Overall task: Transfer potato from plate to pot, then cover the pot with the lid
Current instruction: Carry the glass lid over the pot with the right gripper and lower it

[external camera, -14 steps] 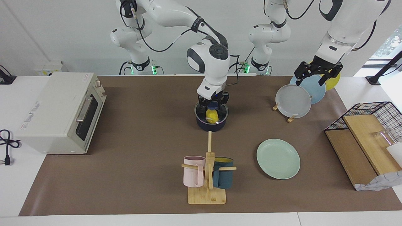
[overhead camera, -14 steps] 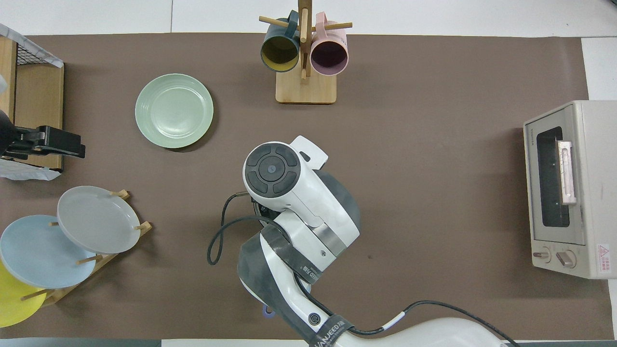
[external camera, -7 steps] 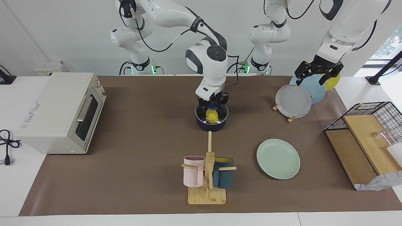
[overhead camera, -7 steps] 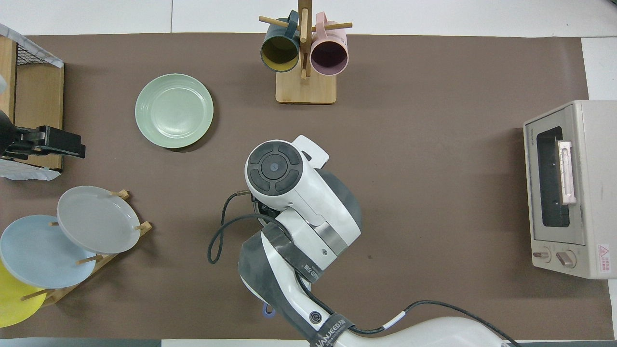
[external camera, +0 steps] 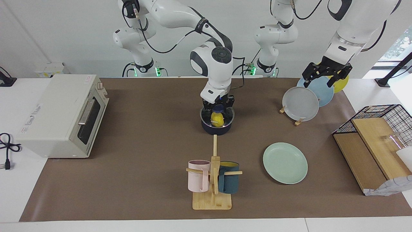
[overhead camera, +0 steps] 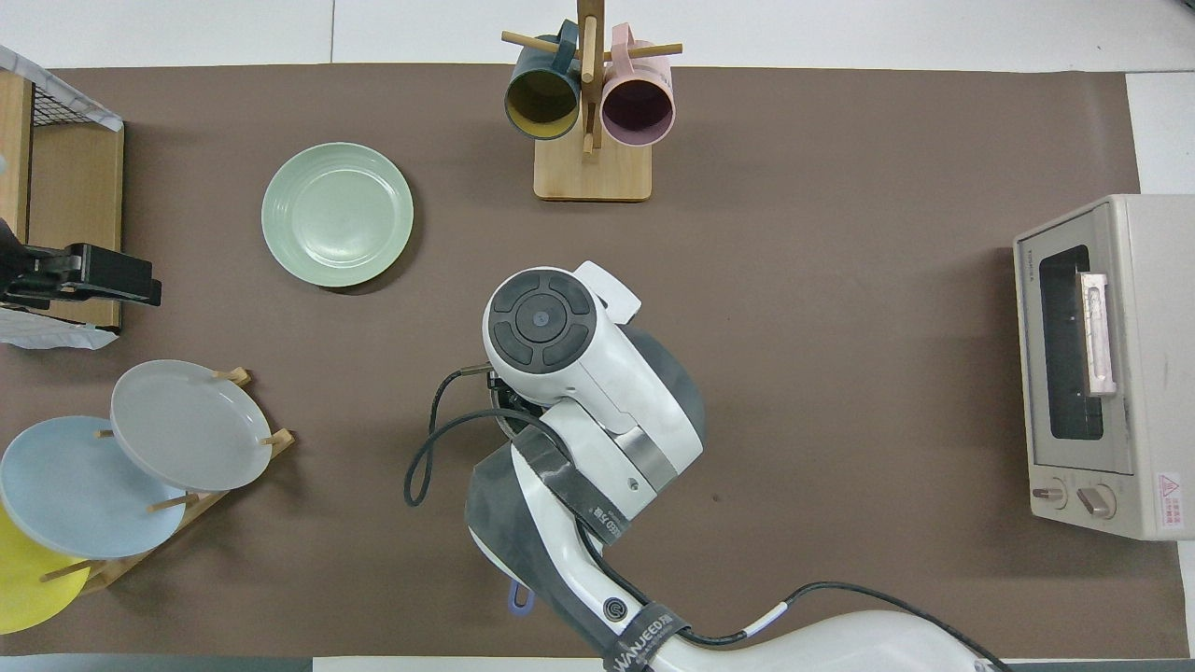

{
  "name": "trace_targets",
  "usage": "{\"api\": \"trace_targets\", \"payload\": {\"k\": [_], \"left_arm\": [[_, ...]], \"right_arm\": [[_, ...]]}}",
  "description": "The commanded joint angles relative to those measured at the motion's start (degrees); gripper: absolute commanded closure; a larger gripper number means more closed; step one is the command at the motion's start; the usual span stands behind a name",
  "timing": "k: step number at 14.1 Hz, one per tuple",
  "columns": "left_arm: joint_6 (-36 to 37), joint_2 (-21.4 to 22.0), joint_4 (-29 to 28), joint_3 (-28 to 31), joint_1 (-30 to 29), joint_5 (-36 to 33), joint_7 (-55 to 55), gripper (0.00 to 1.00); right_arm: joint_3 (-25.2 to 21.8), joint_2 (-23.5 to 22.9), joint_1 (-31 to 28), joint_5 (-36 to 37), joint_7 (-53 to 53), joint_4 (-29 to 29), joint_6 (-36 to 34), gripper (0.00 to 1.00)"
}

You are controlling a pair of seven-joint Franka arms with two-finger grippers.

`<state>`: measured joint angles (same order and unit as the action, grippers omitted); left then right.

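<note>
The dark navy pot [external camera: 216,127] stands mid-table, nearer to the robots than the mug stand. The yellow potato [external camera: 218,119] lies inside it, seen through the clear glass lid [external camera: 227,116], which rests on the pot's rim. My right gripper [external camera: 218,106] is right over the lid, its fingers apart on either side of the blue knob [external camera: 218,109]. In the overhead view the right arm [overhead camera: 560,373] hides the pot, lid and potato. The mint-green plate [external camera: 285,163] [overhead camera: 337,214] lies bare. My left gripper [external camera: 325,77] [overhead camera: 140,285] waits, open, near the plate rack.
A mug stand [external camera: 212,180] with a pink and a teal mug stands farther from the robots than the pot. A rack of grey, blue and yellow plates [external camera: 301,103] and a wire basket [external camera: 379,129] are at the left arm's end. A toaster oven [external camera: 61,114] is at the right arm's end.
The right arm's wrist has barely moved over the pot. The lid, pot and potato have stayed in place. The left gripper has barely moved.
</note>
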<state>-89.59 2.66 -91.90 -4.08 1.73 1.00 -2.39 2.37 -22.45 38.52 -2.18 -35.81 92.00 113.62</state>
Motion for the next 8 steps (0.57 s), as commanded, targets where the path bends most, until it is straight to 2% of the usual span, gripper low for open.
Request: {"api": "trace_targets", "payload": {"k": [1, 2, 3, 8], "left_arm": [[0.82, 1.03, -0.56, -0.22, -0.76, 0.49, 0.19, 0.0], [0.82, 1.12, -0.56, -0.22, -0.76, 0.49, 0.02, 0.0], [0.82, 1.12, -0.56, -0.14, -0.76, 0.49, 0.1, 0.0], [1.09, 1.12, -0.56, -0.22, -0.76, 0.49, 0.19, 0.0]], "right_arm": [[0.36, 0.74, -0.82, -0.1, -0.14, 2.22, 2.31, 0.6], [0.36, 0.74, -0.82, -0.01, -0.14, 2.22, 2.23, 0.13], [0.36, 0.74, -0.82, 0.16, -0.05, 1.96, 2.14, 0.0], [0.27, 1.35, -0.91, 0.6, -0.14, 0.81, 1.17, 0.0]]}}
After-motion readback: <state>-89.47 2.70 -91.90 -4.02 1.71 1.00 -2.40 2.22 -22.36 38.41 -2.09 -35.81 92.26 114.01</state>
